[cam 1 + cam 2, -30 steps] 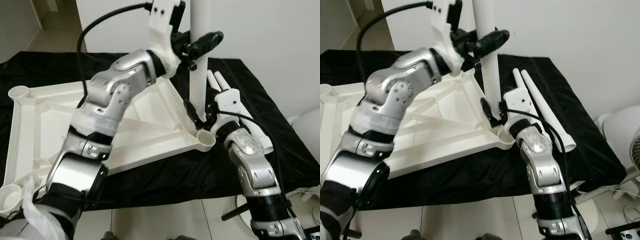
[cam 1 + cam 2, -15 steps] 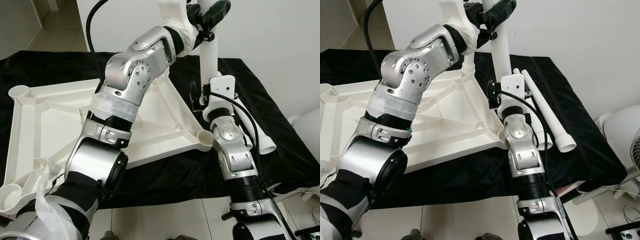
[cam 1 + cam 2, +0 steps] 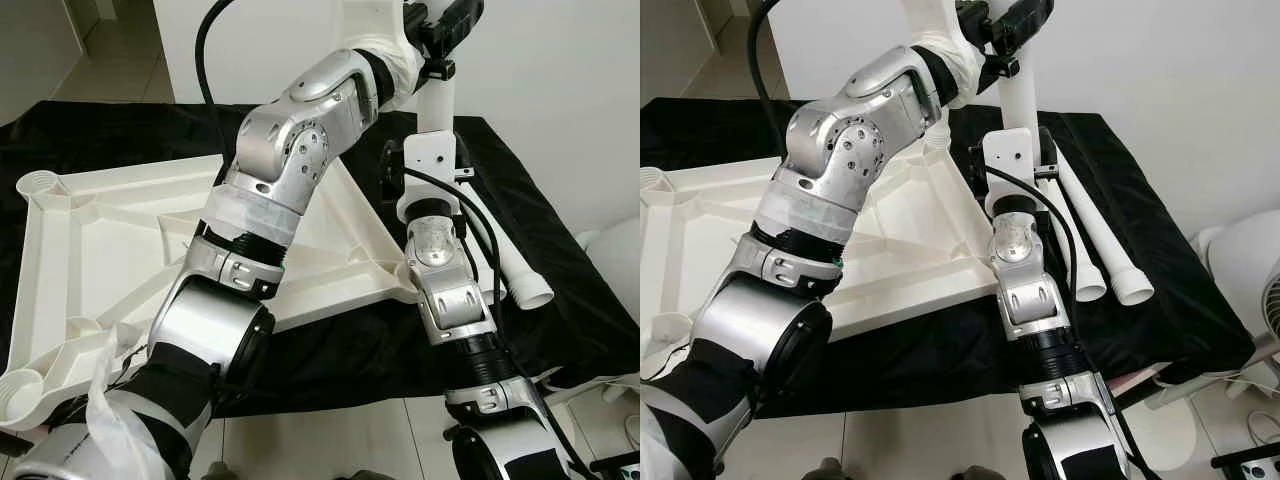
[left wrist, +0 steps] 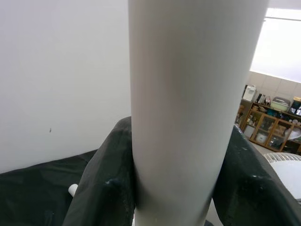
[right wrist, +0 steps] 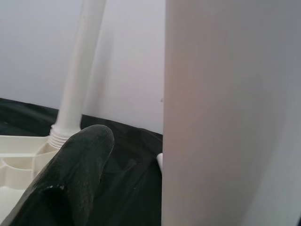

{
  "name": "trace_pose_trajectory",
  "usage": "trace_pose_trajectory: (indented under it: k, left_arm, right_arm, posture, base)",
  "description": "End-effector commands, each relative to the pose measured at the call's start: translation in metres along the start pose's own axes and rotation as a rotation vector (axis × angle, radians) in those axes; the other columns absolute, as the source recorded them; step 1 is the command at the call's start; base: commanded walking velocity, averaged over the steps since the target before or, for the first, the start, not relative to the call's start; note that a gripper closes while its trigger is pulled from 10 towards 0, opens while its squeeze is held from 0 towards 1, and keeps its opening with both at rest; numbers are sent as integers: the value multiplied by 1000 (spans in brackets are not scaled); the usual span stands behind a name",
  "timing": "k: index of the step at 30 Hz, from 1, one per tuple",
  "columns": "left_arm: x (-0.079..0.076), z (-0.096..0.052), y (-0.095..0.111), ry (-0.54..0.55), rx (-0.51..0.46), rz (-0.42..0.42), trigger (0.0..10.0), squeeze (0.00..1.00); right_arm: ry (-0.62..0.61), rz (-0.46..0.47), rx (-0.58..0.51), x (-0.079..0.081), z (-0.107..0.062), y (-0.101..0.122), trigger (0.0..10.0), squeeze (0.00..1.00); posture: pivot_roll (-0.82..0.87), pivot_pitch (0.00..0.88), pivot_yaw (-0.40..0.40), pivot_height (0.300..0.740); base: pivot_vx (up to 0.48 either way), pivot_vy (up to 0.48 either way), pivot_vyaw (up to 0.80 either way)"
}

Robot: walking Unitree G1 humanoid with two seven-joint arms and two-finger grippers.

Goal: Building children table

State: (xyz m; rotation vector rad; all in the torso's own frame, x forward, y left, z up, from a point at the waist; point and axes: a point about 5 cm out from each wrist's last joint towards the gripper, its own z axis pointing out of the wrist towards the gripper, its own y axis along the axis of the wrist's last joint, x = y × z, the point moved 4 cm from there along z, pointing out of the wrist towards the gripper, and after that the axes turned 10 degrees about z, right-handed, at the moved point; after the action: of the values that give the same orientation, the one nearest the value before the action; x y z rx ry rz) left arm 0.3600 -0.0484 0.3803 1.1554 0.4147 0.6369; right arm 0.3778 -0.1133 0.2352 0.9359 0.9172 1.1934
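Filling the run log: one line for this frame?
left gripper: shut on table leg | right gripper: beside leg, lower | tabletop: upside down on black cloth

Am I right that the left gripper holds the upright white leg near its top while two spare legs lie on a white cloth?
Not quite: the cloth is black, as the right eye view shows. The left gripper does hold the upright leg near its top, and two spare legs lie on the cloth.

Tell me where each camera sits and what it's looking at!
Left eye view: on the head, looking down at the upturned white plastic tabletop; both silver arms show.
Right eye view: same scene, same arms.
Left wrist view: along the left gripper, shut on the upright white table leg.
Right wrist view: beside that leg, one black finger showing.
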Motion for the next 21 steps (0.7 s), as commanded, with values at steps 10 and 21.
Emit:
trace_pose_trajectory:
  k: [10, 21]
  left_arm:
    - [-10, 5, 12, -28, -30, 21, 10000, 0]
    - [-11, 5, 14, -32, -40, 24, 10000, 0]
  right_arm:
    - [-63, -28, 24, -4, 3, -5, 5373, 0]
    - [-102, -16, 43, -10, 4, -9, 0, 0]
  posture:
    - [38, 0, -50, 740]
    - [36, 0, -45, 740]
  base:
    - [0, 0, 0]
    - [0, 0, 0]
